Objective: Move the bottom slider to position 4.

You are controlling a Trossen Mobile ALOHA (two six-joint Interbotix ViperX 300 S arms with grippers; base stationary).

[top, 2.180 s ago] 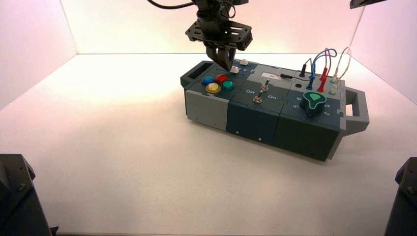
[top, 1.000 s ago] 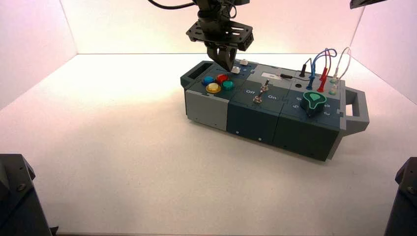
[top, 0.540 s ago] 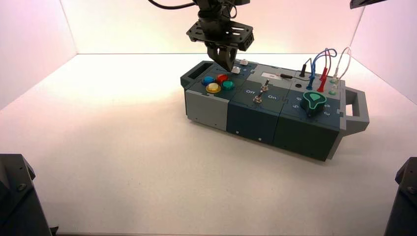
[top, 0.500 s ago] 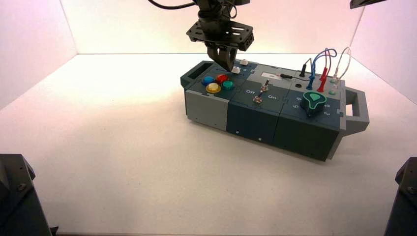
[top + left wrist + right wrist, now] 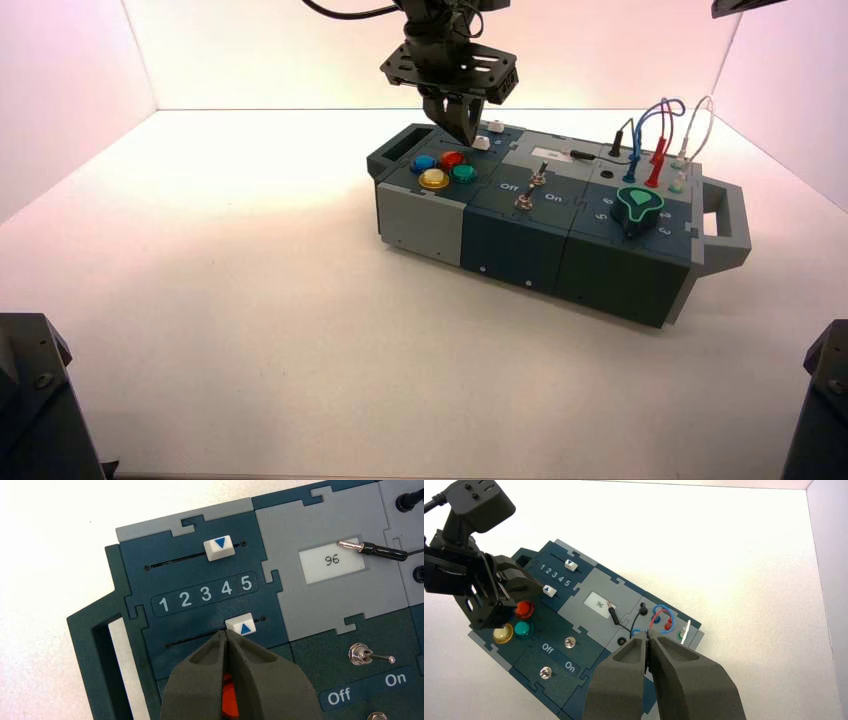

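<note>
The left gripper (image 5: pixel 225 633) (claw narrow, tips together) was at the bottom slider (image 5: pixel 241 624), which sat nearest 4 (image 5: pixel 226 587); the right gripper (image 5: pixel 647 634), also closed, idled above the box (image 5: pixel 520 210).

On the box's dark blue slider panel (image 5: pixel 200 595), between the two slots, a white numeral row reads 1 2 3 4 5 (image 5: pixel 205 593). At three o'clock from that row, the display (image 5: pixel 332 563) on the grey panel (image 5: pixel 290 540) shows 96. On the dark green switch panel (image 5: pixel 320 665), at about four o'clock from the numerals, white lettering reads Off (image 5: pixel 339 696) and On (image 5: pixel 395 679), the latter at about two o'clock from the former in the left wrist view.
</note>
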